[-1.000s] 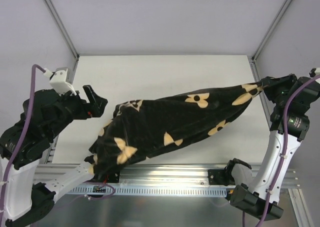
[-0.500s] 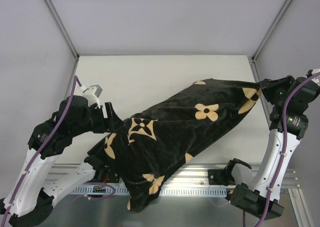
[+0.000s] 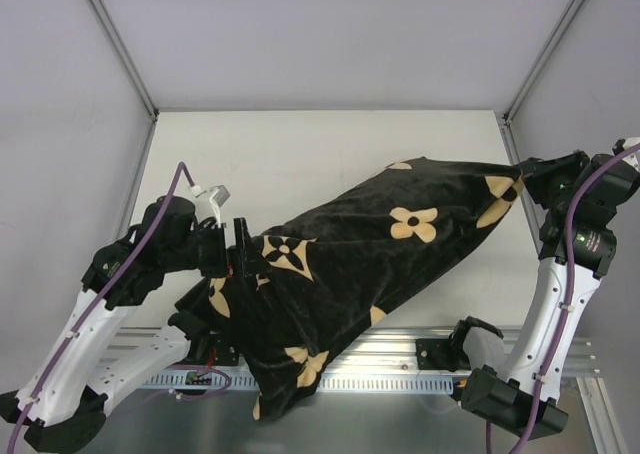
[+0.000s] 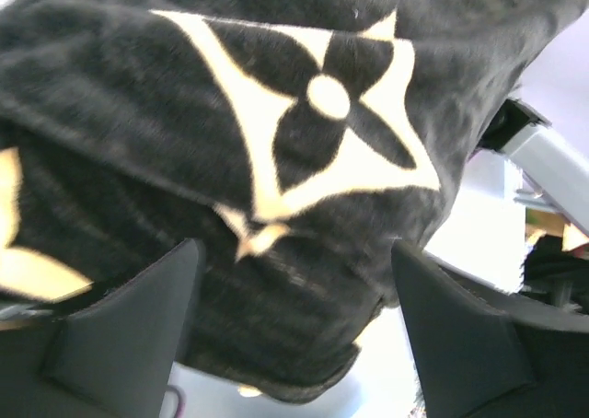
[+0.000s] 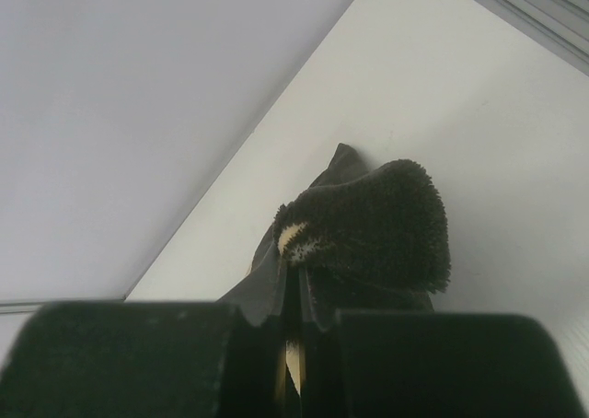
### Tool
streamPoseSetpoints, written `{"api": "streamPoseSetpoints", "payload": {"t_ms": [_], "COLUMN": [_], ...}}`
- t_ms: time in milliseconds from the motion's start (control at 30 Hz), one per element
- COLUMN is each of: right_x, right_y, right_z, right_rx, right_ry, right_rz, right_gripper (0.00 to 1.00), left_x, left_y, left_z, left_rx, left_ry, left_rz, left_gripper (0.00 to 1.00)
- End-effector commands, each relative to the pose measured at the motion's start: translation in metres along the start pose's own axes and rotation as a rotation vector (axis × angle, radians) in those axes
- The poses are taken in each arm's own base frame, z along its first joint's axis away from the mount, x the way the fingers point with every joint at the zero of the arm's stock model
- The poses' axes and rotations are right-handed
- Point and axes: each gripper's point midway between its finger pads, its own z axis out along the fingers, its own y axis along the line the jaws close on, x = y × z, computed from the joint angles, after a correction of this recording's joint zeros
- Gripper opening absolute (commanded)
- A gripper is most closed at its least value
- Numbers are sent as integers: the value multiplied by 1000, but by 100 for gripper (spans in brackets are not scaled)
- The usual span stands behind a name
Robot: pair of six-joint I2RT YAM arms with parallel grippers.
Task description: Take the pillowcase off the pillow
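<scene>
Pillowcase [image 3: 370,244], limp, slants across table [image 3: 300,144] from right edge to near-left corner, low end spilling over the near edge. Right gripper [image 3: 522,182] at table's right edge, clamped on pillowcase corner. Left gripper [image 3: 243,254] over table's near-left, fingers [image 4: 120,335] apart, above fabric
</scene>
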Motion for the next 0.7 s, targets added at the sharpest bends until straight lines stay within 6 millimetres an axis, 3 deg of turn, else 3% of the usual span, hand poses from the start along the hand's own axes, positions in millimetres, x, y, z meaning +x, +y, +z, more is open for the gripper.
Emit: {"api": "streamPoseSetpoints", "payload": {"t_ms": [0, 100, 233, 367, 467, 500, 533, 567, 633, 667], "right_x": [-25, -24, -22, -21, -20, -19, -19, -18, -17, -16], "right_y": [26, 25, 25, 26, 25, 25, 25, 25, 26, 27], "right_z": [-5, -5, -4, -3, -4, -4, -4, -4, -2, -1], "right_rx": [-104, -103, -106, -109, -110, -110, -111, -112, -116, -119], "right_ry": [-98, -94, -86, -83, -84, -82, -81, -78, -70, -69], "right_rz": [-25, -27, -25, -22, -27, -29, -31, -33, -32, -32], "right_gripper": [1, 1, 1, 1, 1, 1, 1, 1, 1, 1], "left_x": [-13, -24, -38, -47, -50, -50, -56, -54, -48, -45], "left_y": [-15, -23, -34, -40, -33, -28, -12, -5, 8, 9], "left_z": [19, 32, 31, 26, 18, 16, 14, 7, 5, 2], "left_rx": [76, 107, 124, 130, 95, 69, -14, -39, -93, -86], "left_ry": [-2, 2, -14, -41, -105, -124, -184, -215, -233, -248], "left_rz": [-25, -31, -6, 14, -13, -51, -89, -113, -187, -238], "left_gripper": [73, 55, 33, 18, 16, 21, 36, 70, 91, 95]}}
